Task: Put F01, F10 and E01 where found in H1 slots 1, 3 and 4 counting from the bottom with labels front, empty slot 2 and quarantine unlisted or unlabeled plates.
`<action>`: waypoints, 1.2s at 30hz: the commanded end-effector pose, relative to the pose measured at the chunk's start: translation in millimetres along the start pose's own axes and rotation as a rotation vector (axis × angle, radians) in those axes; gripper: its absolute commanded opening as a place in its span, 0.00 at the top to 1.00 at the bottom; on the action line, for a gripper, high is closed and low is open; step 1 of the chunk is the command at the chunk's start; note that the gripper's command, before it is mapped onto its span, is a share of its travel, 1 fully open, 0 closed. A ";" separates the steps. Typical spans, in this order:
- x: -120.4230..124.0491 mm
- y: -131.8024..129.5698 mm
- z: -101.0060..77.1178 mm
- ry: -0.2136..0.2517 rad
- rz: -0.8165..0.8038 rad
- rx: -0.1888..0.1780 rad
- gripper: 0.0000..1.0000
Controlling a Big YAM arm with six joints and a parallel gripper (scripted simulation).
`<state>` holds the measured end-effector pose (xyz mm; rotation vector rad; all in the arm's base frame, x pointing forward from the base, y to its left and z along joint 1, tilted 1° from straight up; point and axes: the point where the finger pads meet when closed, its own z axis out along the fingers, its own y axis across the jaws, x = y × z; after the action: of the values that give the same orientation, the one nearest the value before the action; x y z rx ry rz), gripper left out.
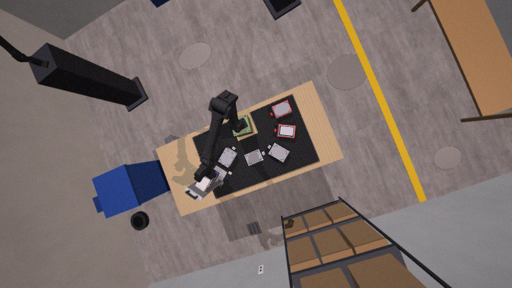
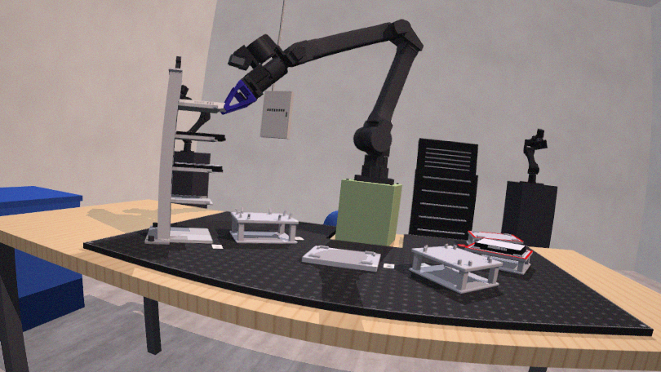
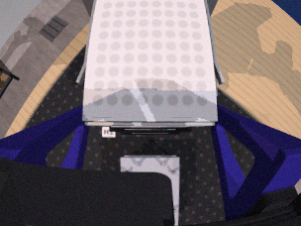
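Note:
The plate hotel H1 (image 2: 167, 138) (image 1: 191, 193) stands at the left end of the black mat. A white plate (image 2: 197, 102) (image 3: 149, 36) (image 1: 203, 184) lies in the top slot, with a short end toward me. I read no label on that end in the wrist view. My gripper (image 2: 225, 109) (image 3: 150, 111) (image 1: 212, 177) reaches in from the front. Its blue fingers straddle the plate's front corners and are shut on its sides. Dark plates lie in slot 3 (image 2: 199, 136) and slot 2 (image 2: 197, 167). A pale plate (image 2: 192, 200) lies in slot 1.
Three grey nests (image 2: 263, 223) (image 2: 342, 256) (image 2: 455, 267) stand on the mat (image 2: 277, 281). Two red-edged quarantine nests are at the right; the nearer one (image 2: 502, 247) (image 1: 286, 131) holds a plate, and the farther one (image 2: 494, 236) (image 1: 281, 108) looks bare. The green arm base (image 2: 367, 210) stands behind.

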<state>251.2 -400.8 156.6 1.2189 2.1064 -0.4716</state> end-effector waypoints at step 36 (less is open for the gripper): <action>17.6 3.6 -40.9 -0.032 -0.002 -0.007 0.14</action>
<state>231.1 -368.9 160.6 1.2163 2.1031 -0.4733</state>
